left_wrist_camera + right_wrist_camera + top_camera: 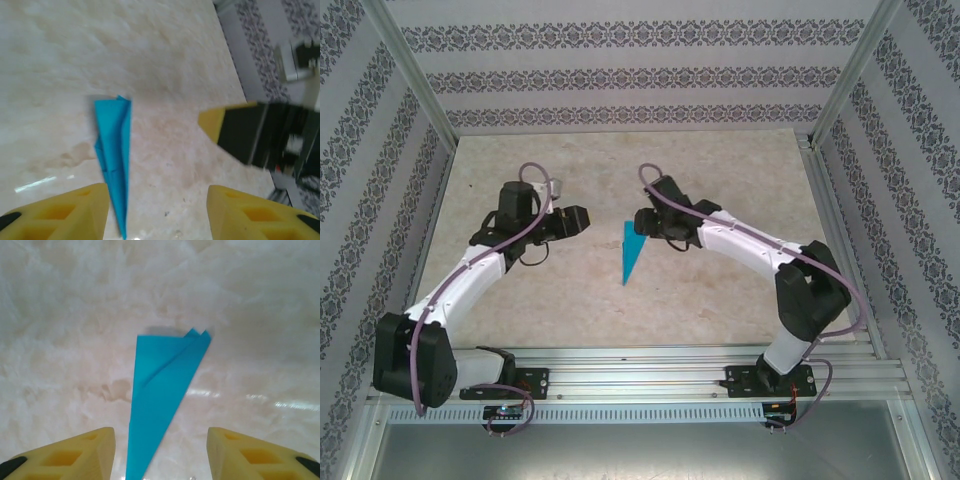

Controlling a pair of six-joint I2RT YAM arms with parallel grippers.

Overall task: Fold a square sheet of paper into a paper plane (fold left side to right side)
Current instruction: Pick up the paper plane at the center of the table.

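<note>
**Blue plane lies on the worktop between two open hands**

The plane [632,250] lies on the pale worktop [740,170], near its middle. It is a thin blue dart. From above, its wide end points away from the arms and its sharp tip points toward them.

The left hand [578,219] is just left of the wide end. The right hand [642,222] is just right of it. From above both hands look small and dark, so the gap between their fingers is hard to see there.

The left wrist camera shows the left hand [157,212] spread wide and holding nothing. Only the ends of its yellow fingers [60,212] show, cut off by the bottom edge. The plane [114,155] lies ahead on the worktop, closer to the left finger. Its tip runs down just beside that finger, and I cannot tell if they touch. The wide end looks a little crumpled. On the right the right hand [220,125] shows as a yellow tip on a dark body. It is blurry and cut off by the edge.

The right wrist camera shows the right hand [159,450] spread wide and empty too. The plane [165,385] lies between its fingers [65,455], apart from both. A slanting crease crosses the paper, and two small corners stick out at the wide end. The sharp tip is cut off by the bottom edge.
</note>
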